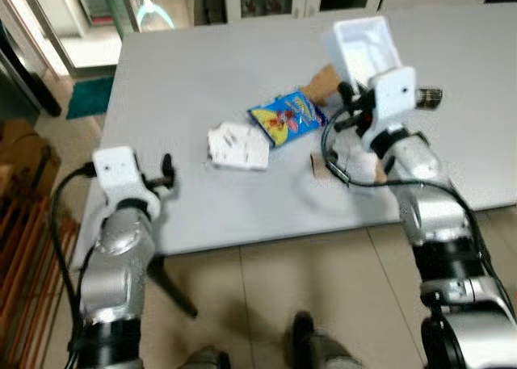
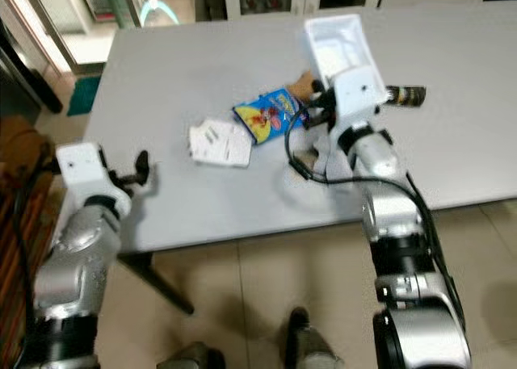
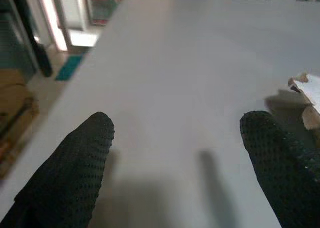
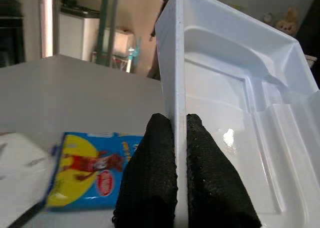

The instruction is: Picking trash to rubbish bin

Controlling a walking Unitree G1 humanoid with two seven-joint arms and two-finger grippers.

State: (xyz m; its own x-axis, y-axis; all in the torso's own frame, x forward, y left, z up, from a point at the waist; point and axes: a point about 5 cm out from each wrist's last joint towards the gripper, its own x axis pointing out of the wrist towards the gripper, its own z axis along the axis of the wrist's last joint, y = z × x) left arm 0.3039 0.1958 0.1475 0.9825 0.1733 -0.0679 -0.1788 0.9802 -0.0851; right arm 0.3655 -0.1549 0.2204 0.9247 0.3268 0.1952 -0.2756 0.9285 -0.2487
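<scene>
Right gripper [image 4: 179, 138] pinches white tray [image 4: 235, 118] rim.

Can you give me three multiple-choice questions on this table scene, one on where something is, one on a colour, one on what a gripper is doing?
1. Where does the snack packet lie?
A. On the floor
B. On the table, between the crumpled white paper and the right gripper
C. Inside the white tray

2. What is the packet's main colour?
A. Blue with yellow
B. Red
C. Green

3. What is the right gripper doing?
A. Hanging open over the floor
B. Pinching the paper
C. Pinching the rim of the white plastic tray, held up off the table

Answers:
1 B: the head views show it flat on the grey tabletop beside the paper.
2 A: the right wrist view shows a blue wrapper with a yellow panel.
3 C: the black fingers close on the tray's edge; the left gripper is open over the table.
</scene>
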